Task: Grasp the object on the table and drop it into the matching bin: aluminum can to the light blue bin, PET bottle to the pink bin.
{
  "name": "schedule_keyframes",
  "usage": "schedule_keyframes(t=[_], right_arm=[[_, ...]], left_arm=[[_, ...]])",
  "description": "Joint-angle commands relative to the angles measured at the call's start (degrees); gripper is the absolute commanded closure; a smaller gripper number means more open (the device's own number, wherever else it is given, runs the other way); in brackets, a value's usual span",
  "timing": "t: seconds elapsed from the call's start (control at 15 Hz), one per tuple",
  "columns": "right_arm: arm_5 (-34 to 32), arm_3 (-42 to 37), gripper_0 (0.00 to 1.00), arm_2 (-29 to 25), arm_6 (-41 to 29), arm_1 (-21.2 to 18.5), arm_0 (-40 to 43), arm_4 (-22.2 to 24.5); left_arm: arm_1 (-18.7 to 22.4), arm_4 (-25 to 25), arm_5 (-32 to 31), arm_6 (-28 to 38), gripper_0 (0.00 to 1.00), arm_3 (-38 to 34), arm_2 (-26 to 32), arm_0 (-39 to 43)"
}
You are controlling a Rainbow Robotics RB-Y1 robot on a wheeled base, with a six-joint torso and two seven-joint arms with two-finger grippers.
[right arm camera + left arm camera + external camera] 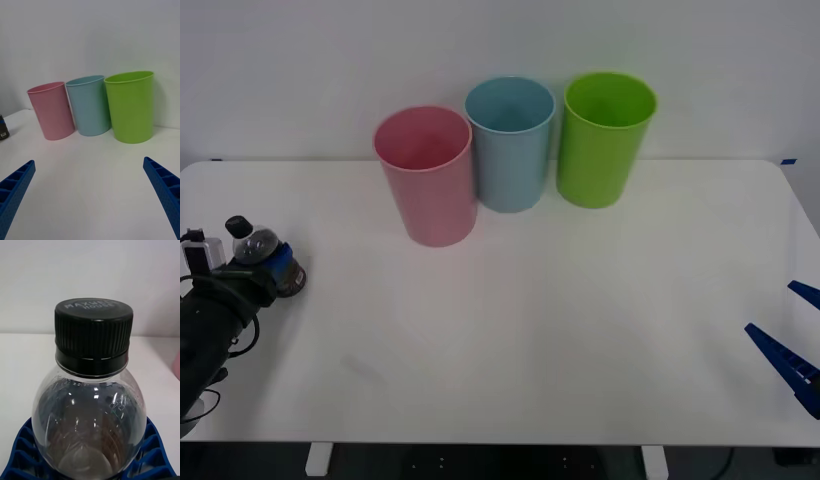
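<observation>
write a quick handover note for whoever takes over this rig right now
Left end effector: shut on the PET bottle, at the table's left edge.
Right end effector: open, idle at the table's right edge, facing the bins.
Bins: the pink bin, light blue bin and lime green bin stand in a row at the back of the table, left to right.
Done: bottle grasped.
Left: carry it over the pink bin and release it.
</observation>
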Motion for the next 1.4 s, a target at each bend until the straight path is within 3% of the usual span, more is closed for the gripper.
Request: schedule_keyframes(t=[0.07,0.87,1.4], right_arm=[[0.0,0.0,0.0,0.0,0.0,0.0,0.0,0.0],[0.0,0.0,0.0,0.0,0.0,0.0,0.0,0.0],[0.0,0.0,0.0,0.0,0.0,0.0,0.0,0.0]], left_arm=[[0.01,0.43,-1.23,-0.09,1.0,-0.02,0.43,0.16],[0.8,3.51,-3.16,4.31,1.0,-20.32,-0.71,6.31],[8.36,2.45,-3.16,24.7,1.0,-28.41,-4.84,3.06]])
